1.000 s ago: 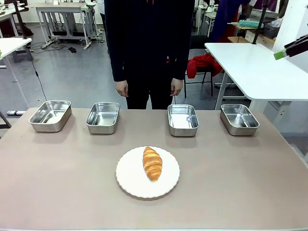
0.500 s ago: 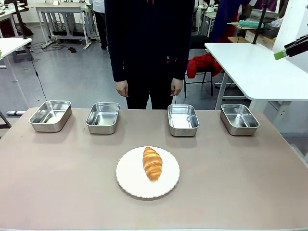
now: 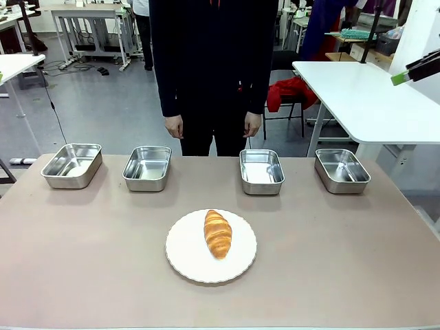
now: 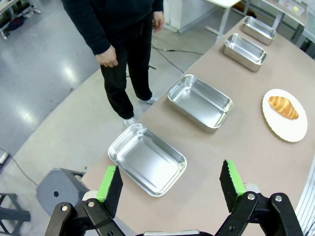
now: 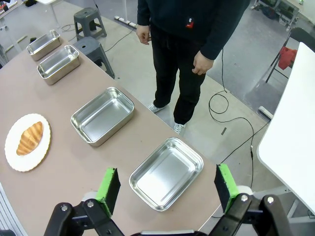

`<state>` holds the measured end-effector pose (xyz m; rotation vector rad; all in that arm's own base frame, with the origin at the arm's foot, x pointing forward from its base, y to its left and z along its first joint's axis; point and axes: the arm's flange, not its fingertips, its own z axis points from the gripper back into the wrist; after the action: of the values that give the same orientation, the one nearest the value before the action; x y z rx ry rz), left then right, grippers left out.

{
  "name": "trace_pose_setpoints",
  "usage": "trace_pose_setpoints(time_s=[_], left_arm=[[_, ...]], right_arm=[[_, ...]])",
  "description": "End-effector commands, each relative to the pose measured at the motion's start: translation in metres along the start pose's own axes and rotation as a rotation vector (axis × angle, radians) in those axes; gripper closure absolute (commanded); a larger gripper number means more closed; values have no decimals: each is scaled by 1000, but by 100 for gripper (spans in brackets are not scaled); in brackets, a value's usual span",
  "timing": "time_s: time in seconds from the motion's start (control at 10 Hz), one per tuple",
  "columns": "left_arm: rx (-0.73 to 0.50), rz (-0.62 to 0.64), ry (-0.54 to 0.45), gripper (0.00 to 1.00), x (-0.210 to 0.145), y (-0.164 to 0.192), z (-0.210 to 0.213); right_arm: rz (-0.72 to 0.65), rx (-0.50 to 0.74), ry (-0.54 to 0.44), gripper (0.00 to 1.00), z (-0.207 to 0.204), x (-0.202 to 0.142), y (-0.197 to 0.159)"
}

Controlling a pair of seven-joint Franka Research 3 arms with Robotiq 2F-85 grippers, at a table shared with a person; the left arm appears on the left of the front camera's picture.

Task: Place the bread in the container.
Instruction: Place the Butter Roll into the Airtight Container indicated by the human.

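Left wrist view, working outward from the left gripper (image 4: 170, 184): stands wide open with nothing between the two green pads (image 4: 109, 187), and hangs high over the left end of the table (image 4: 231, 142). Just ahead, the far-left container (image 4: 145, 160). Beyond it in one row, the second container (image 4: 199, 101), the third container (image 4: 244, 49) and the far-right container (image 4: 258, 29). Four in all, steel, alike, every one empty, none touching another. Cannot tell which of the four is the task's own. Off to the side of the row, one white plate (image 4: 288, 135), and on it one bread (image 4: 283, 107), well apart from all four.

Right wrist view, right gripper (image 5: 166, 187): likewise spread wide, grips nothing, and hangs above the table's right end near the far-right container.

Front view: puts the plate at the table's middle, nearer the robot than the row, with the bread lying lengthwise at its centre. Across the table, one person (image 3: 213, 62) in dark clothes, with one hand (image 3: 174, 126) and the other hand (image 3: 252, 124) hanging empty at the sides, clear of the table.
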<state>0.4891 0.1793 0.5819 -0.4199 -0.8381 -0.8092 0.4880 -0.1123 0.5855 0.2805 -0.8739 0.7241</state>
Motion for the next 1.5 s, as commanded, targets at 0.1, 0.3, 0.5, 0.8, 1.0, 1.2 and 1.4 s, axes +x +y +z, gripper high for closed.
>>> trace_pose_setpoints(time_s=[0.1,0.3,0.5,0.8,1.0,1.2,1.4], left_arm=[[-2,-13,-1,0,1,0,0],[-2,-13,-1,0,1,0,0],[-2,-13,-1,0,1,0,0],[-2,-13,-1,0,1,0,0],[-2,-13,-1,0,1,0,0],[-2,-13,-1,0,1,0,0],[-2,-13,-1,0,1,0,0]], right_arm=[[-3,-2,-4,0,1,0,0],[-3,-2,-4,0,1,0,0],[-3,-2,-4,0,1,0,0],[-3,-2,-4,0,1,0,0],[-3,-2,-4,0,1,0,0],[-3,-2,-4,0,1,0,0],[-3,-2,-4,0,1,0,0]])
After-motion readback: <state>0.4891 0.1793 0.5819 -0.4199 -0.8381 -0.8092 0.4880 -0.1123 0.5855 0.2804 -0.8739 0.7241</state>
